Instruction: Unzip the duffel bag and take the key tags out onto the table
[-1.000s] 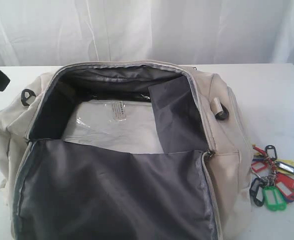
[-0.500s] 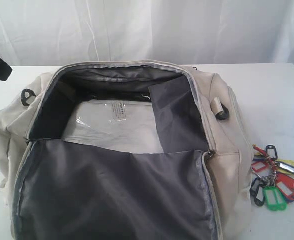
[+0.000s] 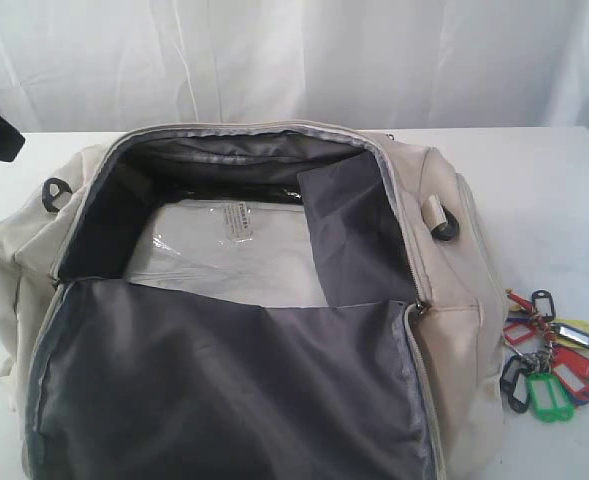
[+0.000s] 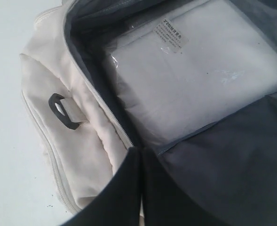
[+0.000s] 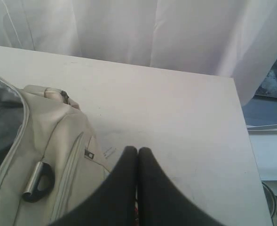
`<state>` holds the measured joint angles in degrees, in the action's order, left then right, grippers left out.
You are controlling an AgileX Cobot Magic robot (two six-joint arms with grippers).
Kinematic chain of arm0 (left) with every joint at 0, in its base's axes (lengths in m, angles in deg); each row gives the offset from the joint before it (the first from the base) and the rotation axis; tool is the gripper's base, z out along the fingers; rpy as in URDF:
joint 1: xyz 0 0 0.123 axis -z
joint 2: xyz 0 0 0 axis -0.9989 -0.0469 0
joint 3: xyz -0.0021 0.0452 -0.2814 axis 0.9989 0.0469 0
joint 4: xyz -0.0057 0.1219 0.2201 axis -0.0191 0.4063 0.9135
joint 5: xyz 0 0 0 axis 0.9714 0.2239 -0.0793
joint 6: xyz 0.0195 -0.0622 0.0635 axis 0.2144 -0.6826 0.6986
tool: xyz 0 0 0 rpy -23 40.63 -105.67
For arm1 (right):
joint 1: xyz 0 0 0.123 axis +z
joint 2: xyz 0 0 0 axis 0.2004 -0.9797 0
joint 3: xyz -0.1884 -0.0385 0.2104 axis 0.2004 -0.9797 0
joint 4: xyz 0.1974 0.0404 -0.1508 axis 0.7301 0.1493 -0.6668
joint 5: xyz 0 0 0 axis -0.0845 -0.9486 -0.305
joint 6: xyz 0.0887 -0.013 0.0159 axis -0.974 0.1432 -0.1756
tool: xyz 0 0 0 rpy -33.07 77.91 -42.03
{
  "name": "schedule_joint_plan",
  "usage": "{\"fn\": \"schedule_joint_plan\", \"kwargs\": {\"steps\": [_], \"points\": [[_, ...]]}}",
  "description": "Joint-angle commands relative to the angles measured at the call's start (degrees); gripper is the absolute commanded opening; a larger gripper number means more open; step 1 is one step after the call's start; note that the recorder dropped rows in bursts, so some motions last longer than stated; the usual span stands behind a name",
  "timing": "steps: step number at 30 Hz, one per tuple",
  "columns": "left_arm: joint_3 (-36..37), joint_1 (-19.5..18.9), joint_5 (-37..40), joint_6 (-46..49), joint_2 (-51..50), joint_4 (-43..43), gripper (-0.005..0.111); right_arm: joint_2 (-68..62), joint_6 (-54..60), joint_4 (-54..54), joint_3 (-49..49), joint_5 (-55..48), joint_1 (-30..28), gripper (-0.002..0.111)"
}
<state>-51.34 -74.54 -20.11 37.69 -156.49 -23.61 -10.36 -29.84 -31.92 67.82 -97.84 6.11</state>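
The cream duffel bag lies unzipped on the white table, its top flap folded forward with the dark grey lining showing. To the right of the bag, the key tags rest on the table as a bunch of red, blue, green, yellow and black. My left gripper is shut and empty, hovering over the bag's left end by the zip edge. Above the table, beside the bag's right end, my right gripper is also shut and empty.
A clear-wrapped white packet fills the bag's floor. Black strap rings sit on both ends of the bag. A white curtain hangs behind. The table's right edge is close to the right gripper.
The dark part of the left arm at the exterior view's left edge rose slightly. The bag and key tags have not moved.
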Motion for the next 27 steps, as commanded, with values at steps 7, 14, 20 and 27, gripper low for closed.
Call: {"fn": "schedule_joint_plan", "kwargs": {"steps": [7,14,20,27], "points": [[0.4,-0.1,0.2,0.0,7.9,-0.4,0.000,0.4,0.4,-0.3,-0.3,0.6,-0.3,0.000],[0.4,-0.1,0.2,0.0,16.4,-0.4,0.000,0.4,0.4,-0.3,-0.3,0.5,-0.3,0.000],[0.4,-1.6,0.2,0.0,23.6,-0.6,0.000,0.4,0.4,-0.3,-0.3,0.5,-0.3,0.000],[9.4,-16.2,-9.9,0.0,30.7,-2.2,0.000,0.4,0.4,-0.3,-0.3,0.5,-0.3,0.000]]}}
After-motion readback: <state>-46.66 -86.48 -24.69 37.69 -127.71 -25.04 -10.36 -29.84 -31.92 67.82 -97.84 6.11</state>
